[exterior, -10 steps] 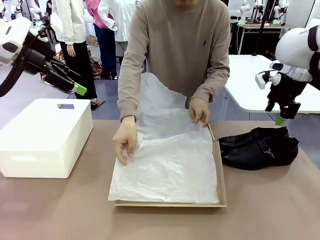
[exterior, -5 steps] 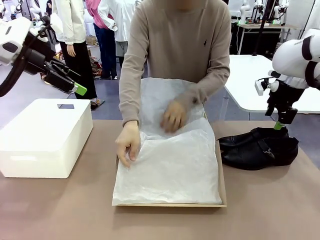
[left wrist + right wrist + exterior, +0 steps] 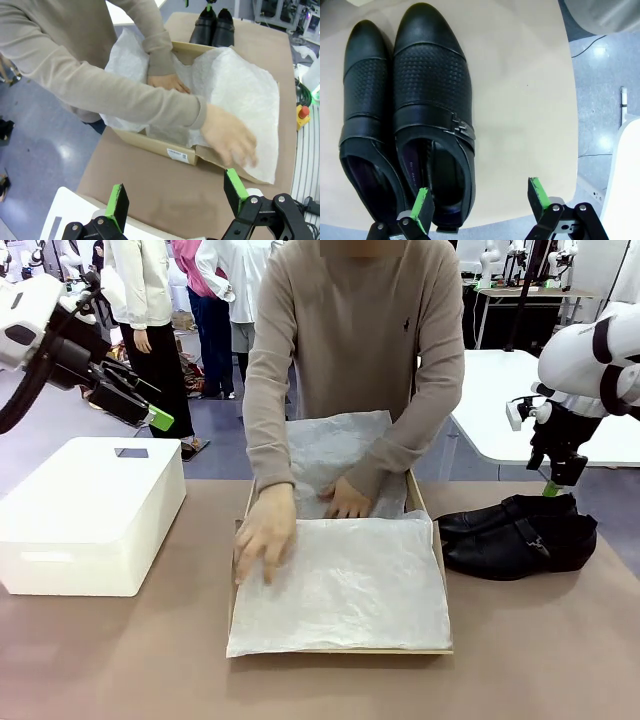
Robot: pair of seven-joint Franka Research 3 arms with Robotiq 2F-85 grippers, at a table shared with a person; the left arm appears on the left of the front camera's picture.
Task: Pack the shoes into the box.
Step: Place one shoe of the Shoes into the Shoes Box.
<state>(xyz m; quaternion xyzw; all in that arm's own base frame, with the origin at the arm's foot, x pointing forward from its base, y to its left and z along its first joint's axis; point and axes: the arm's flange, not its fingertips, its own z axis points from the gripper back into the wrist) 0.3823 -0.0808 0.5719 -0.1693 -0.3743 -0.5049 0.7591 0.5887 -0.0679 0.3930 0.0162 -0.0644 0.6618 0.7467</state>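
Note:
The shoes [image 3: 520, 535], glossy black with a buckled strap, lie side by side on the brown table right of the box [image 3: 439, 558]; they also show in the left wrist view [image 3: 215, 25] and the right wrist view [image 3: 430, 100]. The tan cardboard box holds white tissue paper [image 3: 345, 585], which the person's hands [image 3: 265, 535] press flat. My right gripper [image 3: 552, 485] hangs open just above the shoes' heel end; its own view shows the open gripper [image 3: 480, 200] with one finger over a heel opening. My left gripper [image 3: 158, 420] is raised at the far left, and its wrist view shows it open and empty [image 3: 176, 195].
A white rounded plastic box [image 3: 90, 510] stands on the table's left side. Behind the right arm is a white table [image 3: 520, 400]. The brown table's edge [image 3: 570, 125] runs close beside the shoes. Other people stand at the back left.
The person has laid the loose tissue paper down over the box and moved both hands onto it. My right gripper has shifted slightly toward the shoes. The left arm has stayed still.

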